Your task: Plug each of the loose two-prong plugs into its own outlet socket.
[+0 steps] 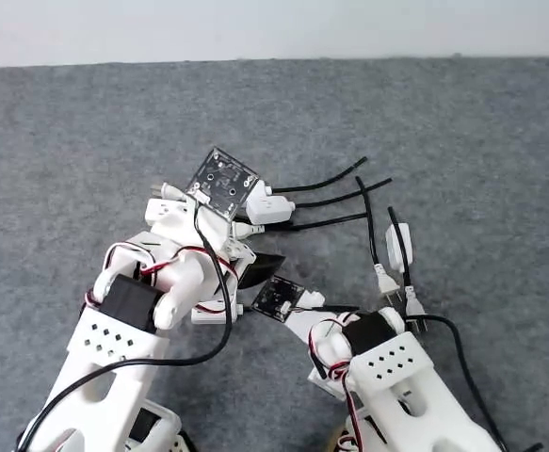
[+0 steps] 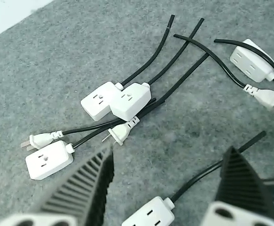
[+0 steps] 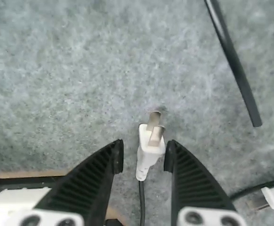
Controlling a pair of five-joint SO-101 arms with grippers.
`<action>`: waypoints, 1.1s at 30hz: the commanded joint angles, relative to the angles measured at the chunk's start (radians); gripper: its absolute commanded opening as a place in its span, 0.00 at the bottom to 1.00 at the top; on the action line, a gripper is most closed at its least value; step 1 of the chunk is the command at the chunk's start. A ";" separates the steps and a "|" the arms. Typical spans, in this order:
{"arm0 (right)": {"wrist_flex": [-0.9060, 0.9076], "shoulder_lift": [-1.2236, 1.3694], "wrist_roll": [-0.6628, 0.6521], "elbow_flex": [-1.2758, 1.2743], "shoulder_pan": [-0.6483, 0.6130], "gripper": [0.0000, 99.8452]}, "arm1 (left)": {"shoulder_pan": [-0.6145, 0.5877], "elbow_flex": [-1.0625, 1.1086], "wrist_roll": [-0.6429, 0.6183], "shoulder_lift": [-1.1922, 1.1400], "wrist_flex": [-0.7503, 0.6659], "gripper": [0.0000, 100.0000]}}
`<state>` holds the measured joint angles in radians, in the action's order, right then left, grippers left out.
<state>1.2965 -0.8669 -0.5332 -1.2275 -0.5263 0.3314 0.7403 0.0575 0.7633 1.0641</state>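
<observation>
Right gripper point(image 3: 144, 143) stands with its jaws a little apart and a plug point(image 3: 151, 141) between them. The plug's 2 prongs point away from the wrist and its cord runs back between the fingers. A strip of carpet point(image 3: 57, 70) shows between the plug and 1 finger; the other finger point(image 3: 172, 155) is just beside the plug, and I cannot tell whether they touch. A loose black cord end point(image 3: 235, 66) lies well ahead and off to the side.

Left gripper point(image 2: 169, 150) is spread wide, holding nothing. A socket point(image 2: 148, 215) lies on the carpet between its fingers, close to the wrist, with its cord leading out past 1 finger. Farther ahead, a socket pair point(image 2: 127, 101) lies touching side by side, their cords fanning away. A small plug point(image 2: 119, 133) rests just short of the pair, on top of crossing cords. Off to 1 side, a lone socket point(image 2: 47, 160) lies beside a second plug point(image 2: 40, 140). On the other side, well apart, are another socket point(image 2: 249, 59) and a third plug point(image 2: 268, 97).

From above, both arms stretch low and forward over the carpet. The left reaches farther, its wrist over the socket cluster, and the right stops short beside it.
</observation>
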 commanded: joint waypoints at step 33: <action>-0.094 0.340 -0.077 0.037 0.062 0.11 | -0.003 -0.005 0.009 0.017 -0.015 0.35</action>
<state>1.2167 -0.6444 -0.5946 -1.2474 -0.4741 0.3314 0.7403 0.0575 0.7633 1.0641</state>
